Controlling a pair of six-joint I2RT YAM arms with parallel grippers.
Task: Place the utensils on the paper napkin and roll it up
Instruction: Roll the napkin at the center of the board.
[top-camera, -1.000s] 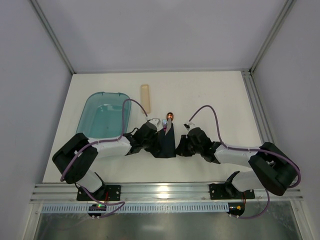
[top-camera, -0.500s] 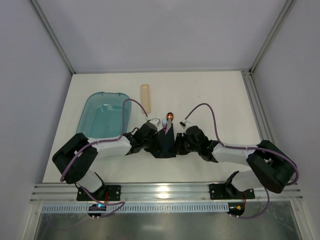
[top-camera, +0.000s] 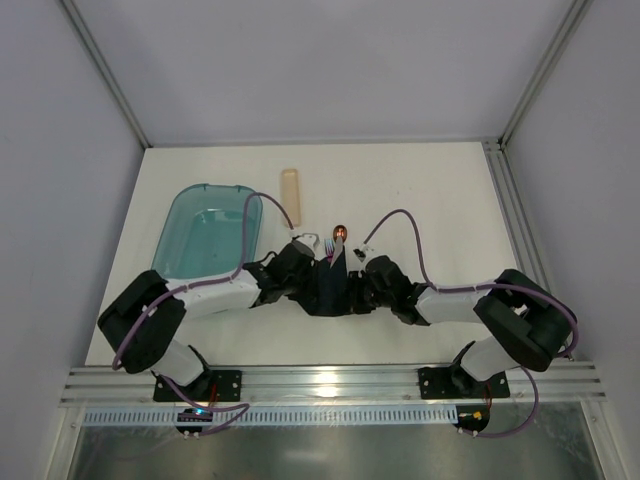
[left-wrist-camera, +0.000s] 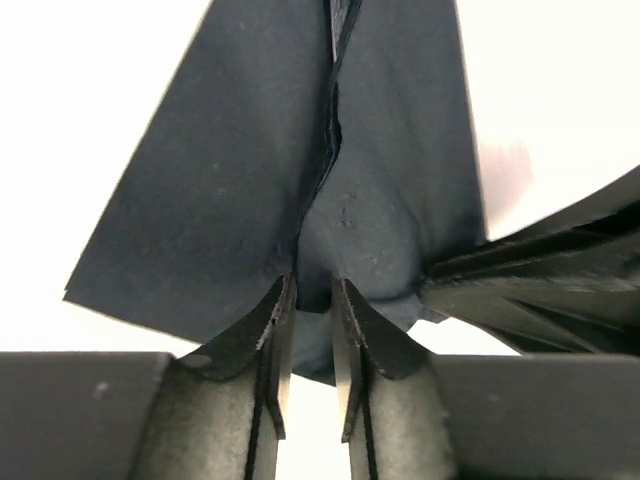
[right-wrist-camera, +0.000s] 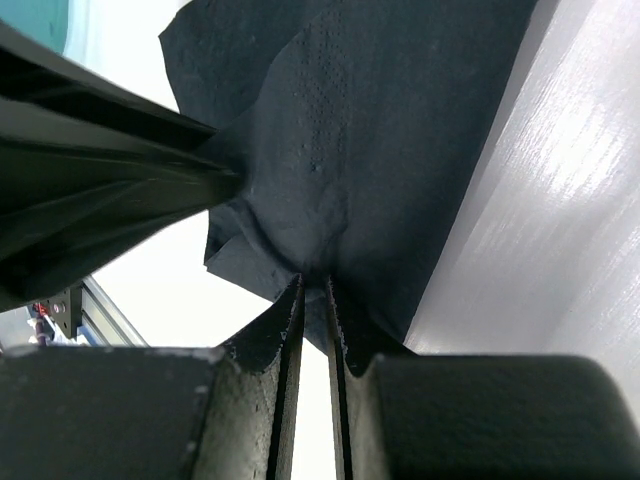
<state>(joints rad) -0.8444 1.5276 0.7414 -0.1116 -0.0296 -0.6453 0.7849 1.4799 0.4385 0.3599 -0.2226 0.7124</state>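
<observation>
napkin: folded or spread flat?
Folded, not spread: left wrist view shows two napkin flaps meeting along a centre seam; spoon bowl pokes out its far end.

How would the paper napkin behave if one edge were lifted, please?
Likely floppy: the paper napkin puckers where the right tool pinches it. Probably light and easily torn, being thin. The utensils poking out its far end might slip free.

You have the paper napkin on the table, front and centre. The left gripper is at its left edge and the right gripper at its right. The utensils seem to lie inside it, their ends poking past its far edge. The tub sits to the napkin's left, and a short stick lies farther back, just right of the tub.
</observation>
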